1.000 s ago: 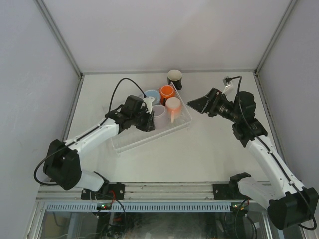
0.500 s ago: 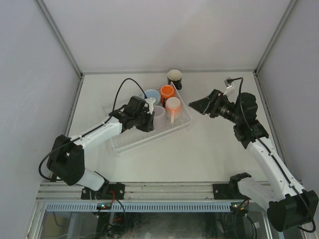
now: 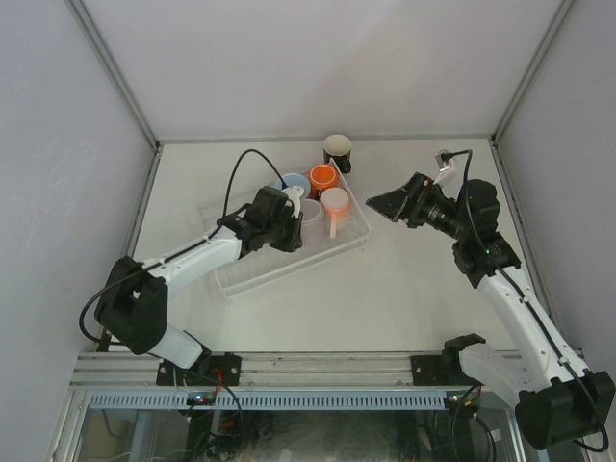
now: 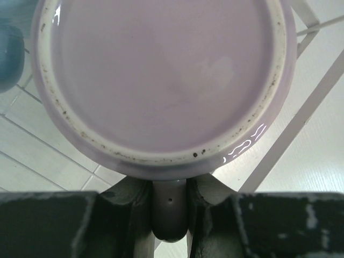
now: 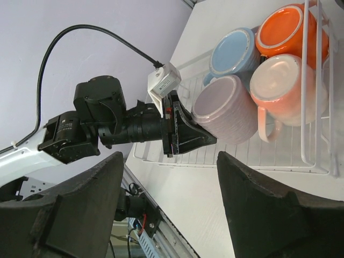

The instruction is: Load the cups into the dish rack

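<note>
The pale lilac mug [image 4: 161, 80], ribbed on its side and with a speckled foot ring, is held inverted beside the peach mug in the dish rack [image 3: 252, 281]. Its base is tilted upward, and its handle is clamped by the left end effector [image 4: 169, 201]. The right end effector [image 3: 383, 205] is spread apart, empty.

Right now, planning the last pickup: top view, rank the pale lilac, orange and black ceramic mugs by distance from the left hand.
1. Pale lilac ceramic mug: held by the left hand.
2. Orange ceramic mug: far corner of the white wire rack.
3. Black ceramic mug: beyond the rack, outside.
</note>
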`<action>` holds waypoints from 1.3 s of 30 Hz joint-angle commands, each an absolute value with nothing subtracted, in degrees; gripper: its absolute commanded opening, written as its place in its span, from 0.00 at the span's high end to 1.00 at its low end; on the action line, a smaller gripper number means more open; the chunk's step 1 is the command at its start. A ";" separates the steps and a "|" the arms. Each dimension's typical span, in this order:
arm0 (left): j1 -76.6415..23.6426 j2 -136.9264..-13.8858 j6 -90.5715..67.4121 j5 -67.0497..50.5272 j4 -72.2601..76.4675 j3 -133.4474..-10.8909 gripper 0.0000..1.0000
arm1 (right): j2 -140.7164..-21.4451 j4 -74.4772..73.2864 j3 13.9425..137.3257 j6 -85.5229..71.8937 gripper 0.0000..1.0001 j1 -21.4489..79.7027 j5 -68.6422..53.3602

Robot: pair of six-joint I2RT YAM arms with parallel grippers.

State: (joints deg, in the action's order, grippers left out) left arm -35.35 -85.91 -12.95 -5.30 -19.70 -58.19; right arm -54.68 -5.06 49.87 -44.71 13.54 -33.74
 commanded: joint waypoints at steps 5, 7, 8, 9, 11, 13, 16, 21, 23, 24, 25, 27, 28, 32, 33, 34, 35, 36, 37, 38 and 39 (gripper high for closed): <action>-36.30 -85.95 -15.28 -3.36 -11.35 -57.76 1.00 | -53.00 -4.51 49.54 -43.37 0.31 12.75 -34.68; -36.60 -86.35 -15.27 -3.22 -11.66 -57.74 1.00 | -52.99 -4.44 49.51 -43.41 0.31 12.71 -34.64; -36.77 -86.49 -15.29 -3.14 -11.70 -57.74 1.00 | -53.00 -4.42 49.49 -43.48 0.31 12.66 -34.60; -36.90 -86.53 -15.37 -2.82 -11.83 -57.67 1.00 | -53.00 -4.35 49.48 -43.50 0.31 12.68 -34.61; -36.98 -86.61 -15.51 -2.70 -12.18 -57.54 1.00 | -53.00 -4.39 49.52 -43.51 0.31 12.66 -34.61; -37.05 -86.59 -15.55 -2.25 -12.46 -57.40 1.00 | -53.01 -4.39 49.51 -43.51 0.31 12.66 -34.54; -37.13 -86.66 -15.84 -1.42 -12.85 -56.77 1.00 | -52.91 -4.14 49.35 -43.67 0.31 12.66 -34.50; -37.18 -86.89 -16.95 -0.42 -13.53 -55.25 1.00 | -52.89 -3.96 49.31 -43.76 0.31 12.66 -34.63; -37.18 -86.90 -17.44 -0.24 -13.53 -54.68 0.96 | -52.91 -4.00 49.36 -43.77 0.32 12.66 -34.71; -37.18 -86.72 -17.59 -0.11 -13.49 -54.43 0.94 | -52.91 -3.92 49.31 -43.77 0.32 12.66 -34.64; -37.18 -86.59 -17.70 0.04 -13.38 -54.25 0.92 | -52.91 -3.92 49.31 -43.77 0.32 12.66 -34.73; -37.18 -86.52 -17.86 0.13 -13.38 -54.15 0.86 | -52.90 -3.87 49.32 -43.81 0.32 12.66 -34.78; -37.18 -86.48 -17.92 0.24 -13.36 -54.14 0.82 | -52.91 -3.82 49.32 -43.90 0.32 12.70 -34.74; -37.26 -86.71 -17.99 0.01 -13.51 -54.42 0.75 | -52.90 -3.60 49.32 -44.08 0.32 12.70 -34.74; -37.26 -86.61 -18.01 0.00 -13.53 -54.41 0.73 | -52.91 -3.60 49.37 -44.04 0.32 12.66 -34.79; -37.28 -86.59 -18.14 -0.04 -13.60 -54.35 0.71 | -52.83 -3.60 49.38 -44.12 0.32 12.71 -34.80; -37.27 -86.51 -18.13 -0.06 -13.50 -54.28 0.68 | -52.82 -3.60 49.37 -44.12 0.32 12.74 -34.71; -37.27 -86.37 -18.17 -0.02 -13.57 -54.23 0.66 | -52.87 -3.67 49.34 -44.12 0.32 12.74 -34.72; -37.27 -86.24 -18.22 0.00 -13.55 -54.13 0.65 | -52.89 -3.69 49.31 -44.13 0.32 12.79 -34.67; -37.27 -86.21 -18.32 0.00 -13.48 -53.96 0.64 | -52.95 -3.65 49.31 -44.17 0.32 12.83 -34.61; -37.33 -86.25 -18.55 -0.09 -13.41 -53.77 0.62 | -52.99 -3.59 49.31 -44.13 0.32 12.91 -34.55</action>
State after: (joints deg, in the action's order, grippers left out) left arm -36.99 -87.96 -17.12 -0.32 -14.81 -55.07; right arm -54.08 -5.82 49.41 -44.71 13.08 -34.59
